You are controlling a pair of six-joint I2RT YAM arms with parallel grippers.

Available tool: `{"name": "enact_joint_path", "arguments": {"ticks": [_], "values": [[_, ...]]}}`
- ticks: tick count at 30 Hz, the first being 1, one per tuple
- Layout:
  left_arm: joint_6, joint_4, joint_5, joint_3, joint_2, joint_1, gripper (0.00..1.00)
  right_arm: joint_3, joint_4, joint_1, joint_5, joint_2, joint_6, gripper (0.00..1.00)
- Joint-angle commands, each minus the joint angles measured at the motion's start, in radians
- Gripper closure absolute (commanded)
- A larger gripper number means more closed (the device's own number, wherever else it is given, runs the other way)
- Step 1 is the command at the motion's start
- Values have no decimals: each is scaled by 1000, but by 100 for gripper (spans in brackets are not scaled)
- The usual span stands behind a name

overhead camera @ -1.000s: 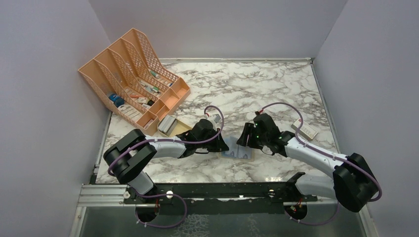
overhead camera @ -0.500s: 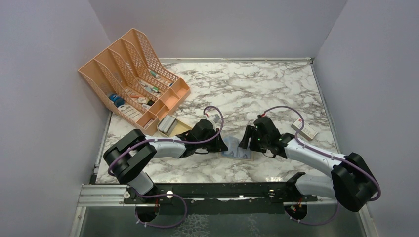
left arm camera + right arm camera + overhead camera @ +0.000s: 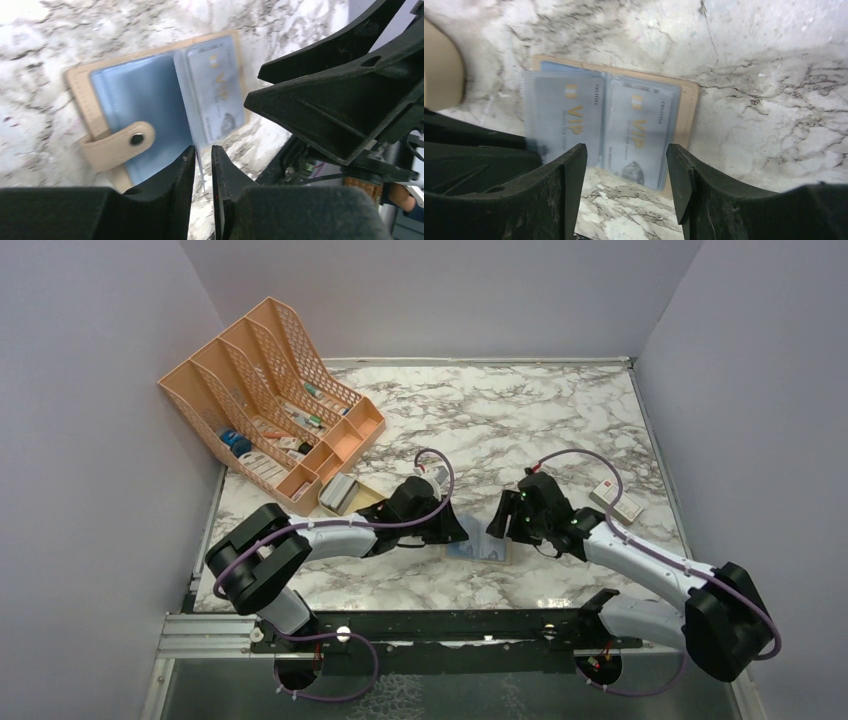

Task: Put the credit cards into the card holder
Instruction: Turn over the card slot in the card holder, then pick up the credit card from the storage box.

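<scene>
At the near middle of the marble table (image 3: 560, 410), between the two arms, the card holder (image 3: 75, 92) lay open, inner face up, snap strap (image 3: 117, 146) undone. Two credit cards (image 3: 636, 132) showed behind clear pockets: one in a raised leaf (image 3: 186, 110), one in the pocket lying flat.

Left gripper (image 3: 202, 156): fingers a narrow gap apart, the leaf's edge standing in that gap, which looked wider than the leaf.

Right gripper (image 3: 624, 150): fingers wide apart above the cards, holding nothing.

Judgement: cards look seated, and the step in hand is releasing the leaf. To do it well, widen the left fingers fully before lifting, then lift straight up, so the leaf is not dragged and the holder does not slide. Then check both cards sit fully in.
</scene>
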Motion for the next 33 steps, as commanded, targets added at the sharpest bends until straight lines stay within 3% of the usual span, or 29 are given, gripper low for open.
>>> {"name": "enact_joint_path", "arguments": {"ticks": [1, 11, 20, 28, 33], "values": [[-18, 55, 91, 53, 30, -20, 77, 67, -66, -3, 44, -85, -24, 40], [-13, 115, 138, 123, 109, -80, 69, 112, -109, -3, 44, -276, -21, 40], [39, 86, 80, 105, 61, -77, 60, 93, -97, -3, 29, -358, -25, 40], [271, -357, -205, 247, -28, -54, 59, 45, -55, -3, -24, -331, -59, 41], [416, -603, -395, 335, -84, -10, 58, 14, -41, -3, -40, -278, -43, 47]]}}
